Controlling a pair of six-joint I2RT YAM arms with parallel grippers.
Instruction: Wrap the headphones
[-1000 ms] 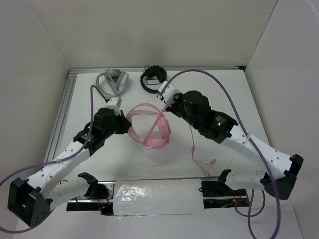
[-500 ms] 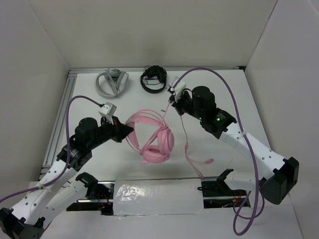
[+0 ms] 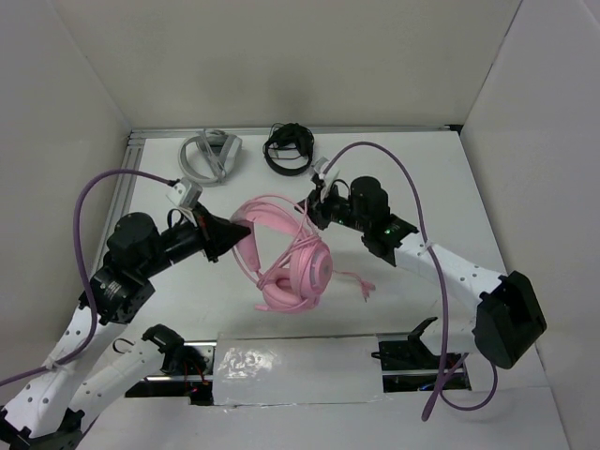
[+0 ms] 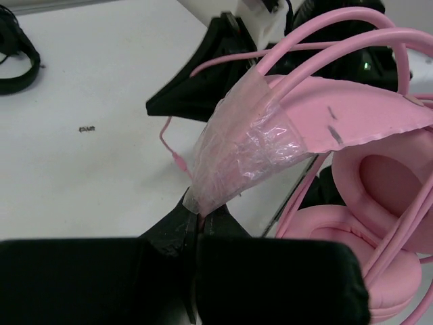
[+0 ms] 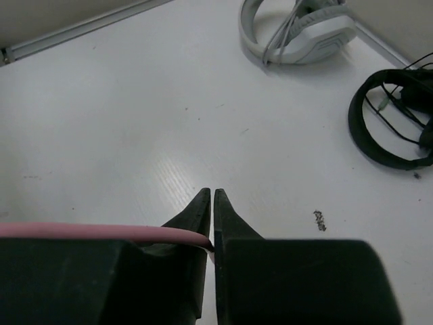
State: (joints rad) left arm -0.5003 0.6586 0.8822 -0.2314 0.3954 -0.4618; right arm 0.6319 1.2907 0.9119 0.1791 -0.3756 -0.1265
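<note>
Since half a second ago my left arm has pulled back toward the left and my right arm has folded in. The loose run of cable [image 3: 349, 277] that hung toward the near right now lies closer to the cups.

Left end effector [image 3: 239, 228]: fingers pressed together, clamped on the headband [image 3: 267, 208] of the pink headphones [image 3: 305, 267]. In the left wrist view the left end effector [image 4: 197, 215] pinches a crumpled clear film [image 4: 237, 145] that covers the headband [image 4: 352, 112] at the grip point.

Right end effector [image 3: 309, 208]: at the far right side of the headband. In the right wrist view the right end effector [image 5: 211, 203] has its fingers together with the thin pink cable [image 5: 101, 231] nipped between them, running off to the left of that view.

The pink headphones sit mid-bench between my two end effectors, headband toward the far side, the two earcups [image 3: 295, 277] toward the near side. I cannot tell whether the cups rest on the bench [image 3: 450, 187]. The cable crosses the cups, and its free end lies just right of them.

Grey headphones [image 3: 208, 157] and black headphones [image 3: 286, 150] lie side by side at the far edge, well apart from the pink set; both also show in the right wrist view, grey headphones [image 5: 304, 30] at the top and black headphones [image 5: 389, 125] at the right.
</note>
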